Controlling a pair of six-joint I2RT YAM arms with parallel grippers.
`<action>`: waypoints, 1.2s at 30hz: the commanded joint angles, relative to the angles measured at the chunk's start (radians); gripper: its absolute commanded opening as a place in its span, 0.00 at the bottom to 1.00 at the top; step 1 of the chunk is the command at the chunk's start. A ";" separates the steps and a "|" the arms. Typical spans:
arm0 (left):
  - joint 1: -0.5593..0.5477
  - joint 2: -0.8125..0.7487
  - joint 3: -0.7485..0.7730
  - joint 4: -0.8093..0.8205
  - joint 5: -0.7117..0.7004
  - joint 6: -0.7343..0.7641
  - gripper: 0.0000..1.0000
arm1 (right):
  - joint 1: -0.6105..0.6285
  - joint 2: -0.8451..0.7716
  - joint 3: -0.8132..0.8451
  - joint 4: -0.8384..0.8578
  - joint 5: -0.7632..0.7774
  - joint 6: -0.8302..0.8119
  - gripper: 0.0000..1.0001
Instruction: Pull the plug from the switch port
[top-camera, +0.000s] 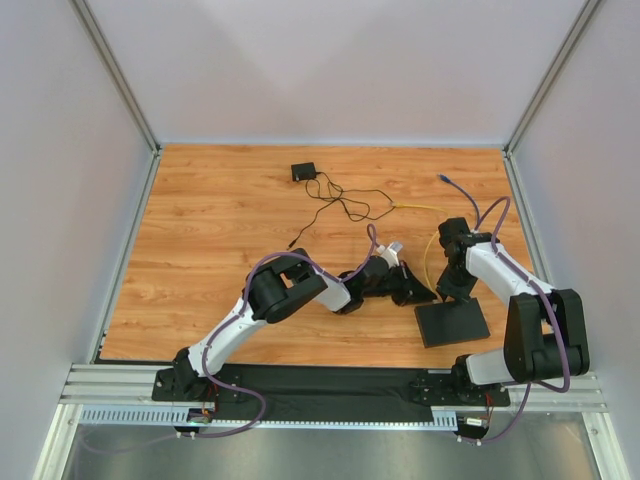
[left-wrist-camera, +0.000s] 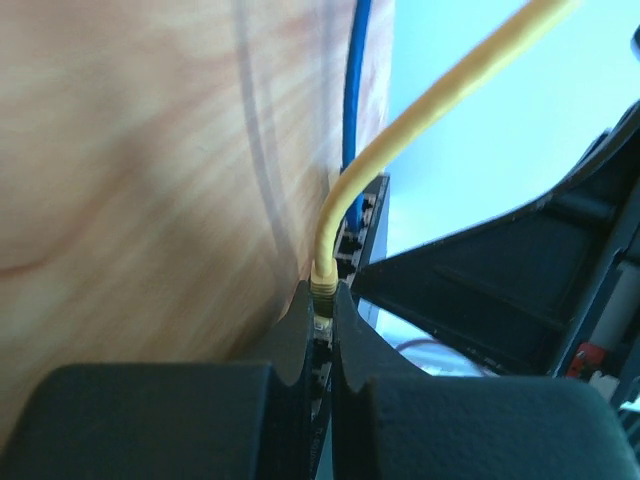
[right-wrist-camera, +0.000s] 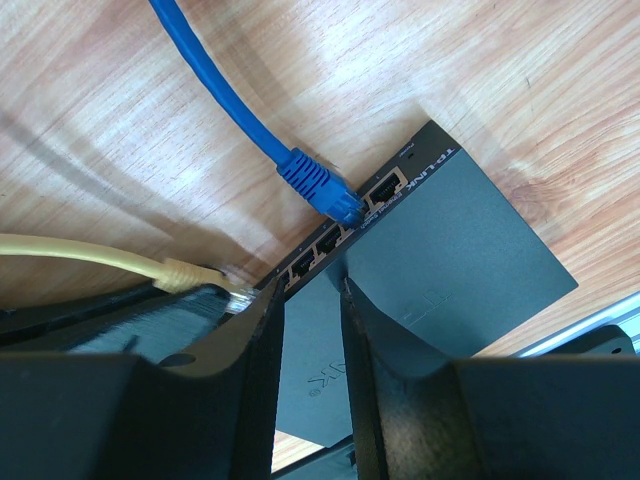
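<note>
The switch is a flat black slab lying at the front right of the table. In the right wrist view its port row faces the wood, and a blue plug sits in one port. My left gripper is shut on the yellow plug, whose yellow cable arcs away. The plug's clear tip lies at the left end of the port row; I cannot tell whether it is inside a port. My right gripper stands over the switch top, jaws nearly shut with nothing between them.
A small black adapter with a thin black cord lies at the back of the table. The yellow cable and blue cable loop behind the switch. Grey walls enclose the wooden table on three sides.
</note>
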 joint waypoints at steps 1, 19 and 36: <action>0.072 0.003 -0.041 -0.009 -0.101 -0.049 0.00 | 0.002 0.076 -0.085 0.054 -0.025 0.008 0.29; 0.092 -0.277 -0.085 -0.368 -0.122 0.323 0.00 | 0.002 0.048 -0.083 0.061 -0.027 0.000 0.30; 0.234 -0.798 -0.265 -0.980 0.029 0.781 0.00 | 0.005 0.000 -0.091 0.073 -0.033 -0.009 0.31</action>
